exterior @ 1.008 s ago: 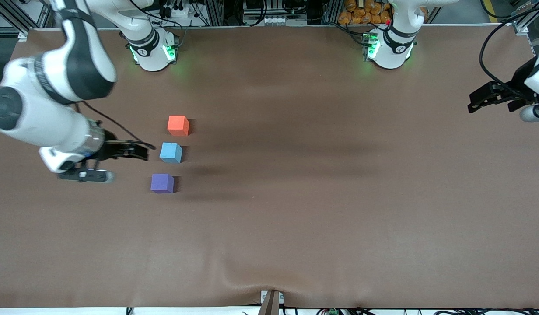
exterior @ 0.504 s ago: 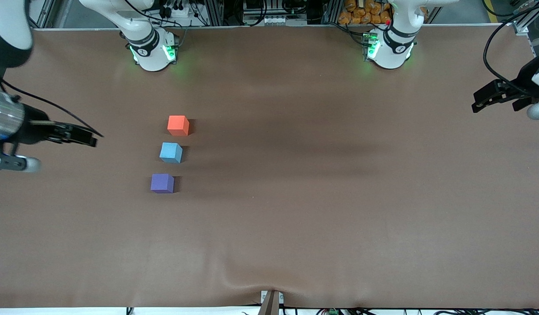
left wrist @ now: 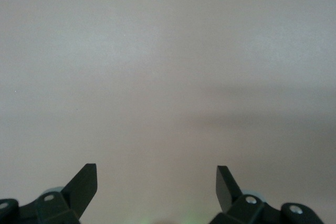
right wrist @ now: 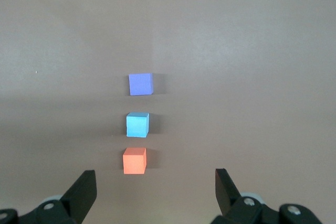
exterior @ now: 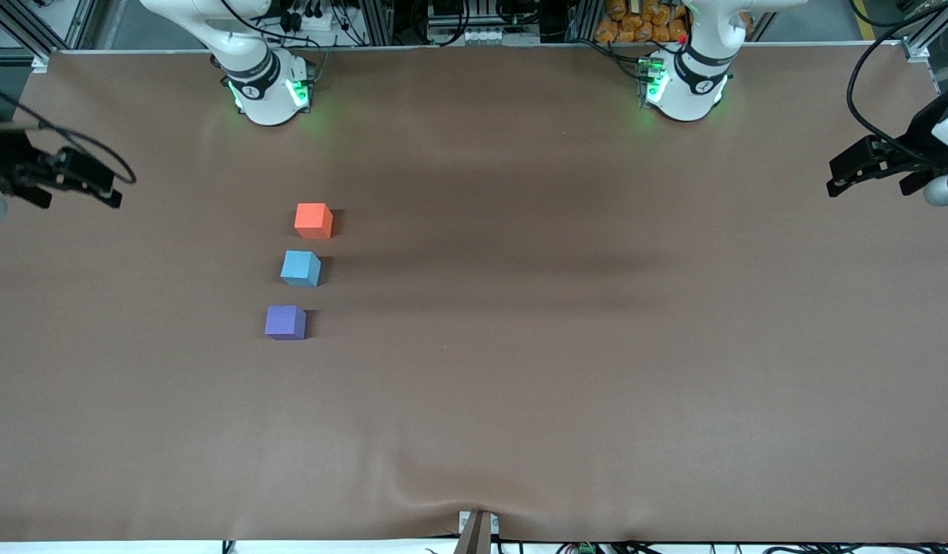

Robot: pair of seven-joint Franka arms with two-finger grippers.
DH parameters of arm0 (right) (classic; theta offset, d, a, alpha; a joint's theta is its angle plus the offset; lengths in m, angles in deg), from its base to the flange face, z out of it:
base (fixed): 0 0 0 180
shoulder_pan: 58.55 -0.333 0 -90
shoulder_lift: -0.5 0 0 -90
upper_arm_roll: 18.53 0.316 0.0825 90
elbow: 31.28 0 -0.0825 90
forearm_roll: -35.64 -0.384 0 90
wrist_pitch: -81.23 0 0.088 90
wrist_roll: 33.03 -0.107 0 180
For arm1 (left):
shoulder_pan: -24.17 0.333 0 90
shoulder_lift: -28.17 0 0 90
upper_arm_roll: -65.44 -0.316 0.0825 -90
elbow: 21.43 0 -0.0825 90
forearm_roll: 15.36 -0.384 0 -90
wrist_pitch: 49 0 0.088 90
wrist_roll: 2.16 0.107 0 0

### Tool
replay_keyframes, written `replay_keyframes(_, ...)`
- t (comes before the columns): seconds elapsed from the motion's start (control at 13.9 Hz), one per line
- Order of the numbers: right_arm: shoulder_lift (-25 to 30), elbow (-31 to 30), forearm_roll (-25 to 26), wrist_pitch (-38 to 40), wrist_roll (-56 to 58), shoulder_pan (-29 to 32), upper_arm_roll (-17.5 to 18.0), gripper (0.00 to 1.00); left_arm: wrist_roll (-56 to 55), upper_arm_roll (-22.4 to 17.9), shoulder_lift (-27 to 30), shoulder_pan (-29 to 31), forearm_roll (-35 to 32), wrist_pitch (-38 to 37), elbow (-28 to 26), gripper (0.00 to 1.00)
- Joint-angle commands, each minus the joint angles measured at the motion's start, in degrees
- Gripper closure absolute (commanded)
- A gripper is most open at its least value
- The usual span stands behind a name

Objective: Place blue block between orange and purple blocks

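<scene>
The sky-blue block [exterior: 300, 268] sits on the brown table between the orange block [exterior: 313, 220], which is farther from the front camera, and the purple block [exterior: 285, 322], which is nearer. All three stand in a short line toward the right arm's end. In the right wrist view the purple block [right wrist: 140, 84], blue block [right wrist: 137, 124] and orange block [right wrist: 134, 160] show in a row. My right gripper [exterior: 108, 188] is open and empty, up at the right arm's end of the table, apart from the blocks. My left gripper [exterior: 837, 178] is open and empty over the left arm's end.
The brown table cover [exterior: 520, 346] has a wrinkle at its near edge by a small bracket [exterior: 476, 529]. The two arm bases [exterior: 265, 88] [exterior: 683, 85] stand along the edge farthest from the front camera. The left wrist view shows only bare table [left wrist: 168, 77].
My right arm has drawn away from the blocks toward the right arm's end of the table and up. The blocks have not moved. The left gripper has shifted only slightly.
</scene>
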Motion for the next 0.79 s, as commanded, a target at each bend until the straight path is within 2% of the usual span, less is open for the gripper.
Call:
replay_keyframes(0.0,5.8,-7.8,0.9,-3.0,3.0,0.7,0.0,0.00,-0.4,0.3,-0.5,-0.2,0.0,-1.3,1.4,0.00)
replay_keyframes(0.14,5.6,-7.4,0.9,-2.8,6.7,0.8,-0.9,0.00,-0.3,0.4,-0.5,-0.1,-0.1,-1.3,1.4,0.00)
replay_keyframes(0.58,2.8,-2.2,0.7,-0.9,6.7,0.8,-1.5,0.00,-0.2,0.3,-0.6,-0.1,-0.1,-1.4,1.4,0.00)
replay_keyframes(0.72,2.7,-2.2,0.6,-0.7,6.9,1.0,-1.6,0.00,0.2,0.4,-0.5,-0.1,-0.2,-1.3,1.5,0.00)
